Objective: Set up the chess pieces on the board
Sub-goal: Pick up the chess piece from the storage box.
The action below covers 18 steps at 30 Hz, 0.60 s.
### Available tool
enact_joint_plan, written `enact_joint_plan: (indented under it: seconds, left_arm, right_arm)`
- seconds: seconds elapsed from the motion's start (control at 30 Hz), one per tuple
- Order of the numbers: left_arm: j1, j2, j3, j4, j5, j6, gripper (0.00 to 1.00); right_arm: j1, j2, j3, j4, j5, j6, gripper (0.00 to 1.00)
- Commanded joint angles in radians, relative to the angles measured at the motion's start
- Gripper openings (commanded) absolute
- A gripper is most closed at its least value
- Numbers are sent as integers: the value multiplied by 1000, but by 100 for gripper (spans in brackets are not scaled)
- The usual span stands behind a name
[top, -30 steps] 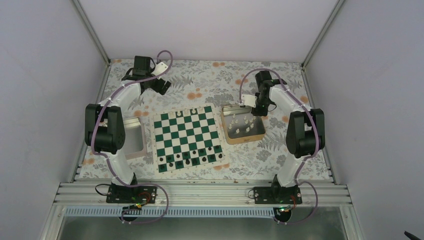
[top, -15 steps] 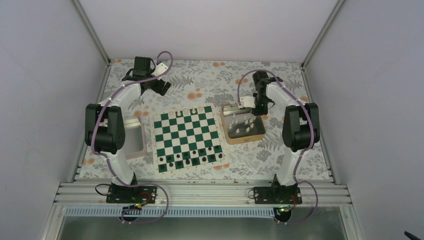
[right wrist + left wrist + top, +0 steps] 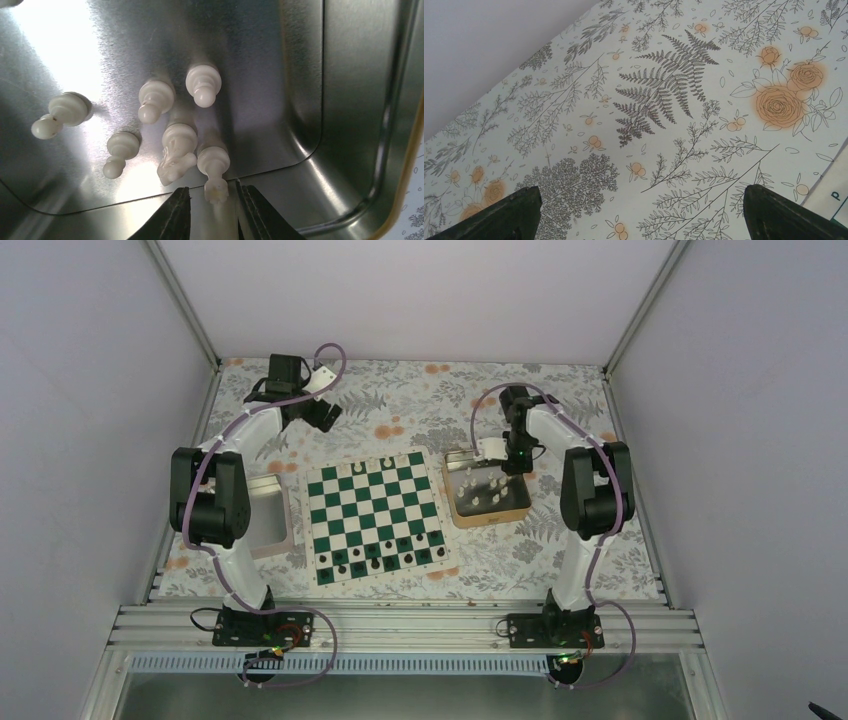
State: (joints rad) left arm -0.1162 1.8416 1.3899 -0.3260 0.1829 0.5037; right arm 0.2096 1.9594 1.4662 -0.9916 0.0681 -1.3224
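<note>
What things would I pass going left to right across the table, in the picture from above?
tray → board → tin

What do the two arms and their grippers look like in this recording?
The left arm and right arm have white links between bulky black joint housings, on black bases bolted to an aluminium rail. A purple-grey cable loops along each. The left gripper and right gripper have dark, wedge-shaped fingers.
</note>
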Motion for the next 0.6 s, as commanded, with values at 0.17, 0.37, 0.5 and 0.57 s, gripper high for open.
enact_joint_plan:
  seconds: [0.17, 0.37, 0.5, 0.57]
  left_arm:
    - [-5, -3, -13, 18, -3, -8, 100]
    - [-4, -8, -19, 18, -3, -7, 100]
    - [-4, -9, -13, 17, -3, -7, 100]
    - [-3, -9, -14, 17, -2, -8, 100]
  right_arm:
    - [22, 24, -25, 14, 35, 17, 25]
    - [30, 32, -32, 24, 39, 25, 21]
    - [32, 27, -21, 18, 42, 28, 12]
    - [32, 24, -10, 10, 45, 31, 10]
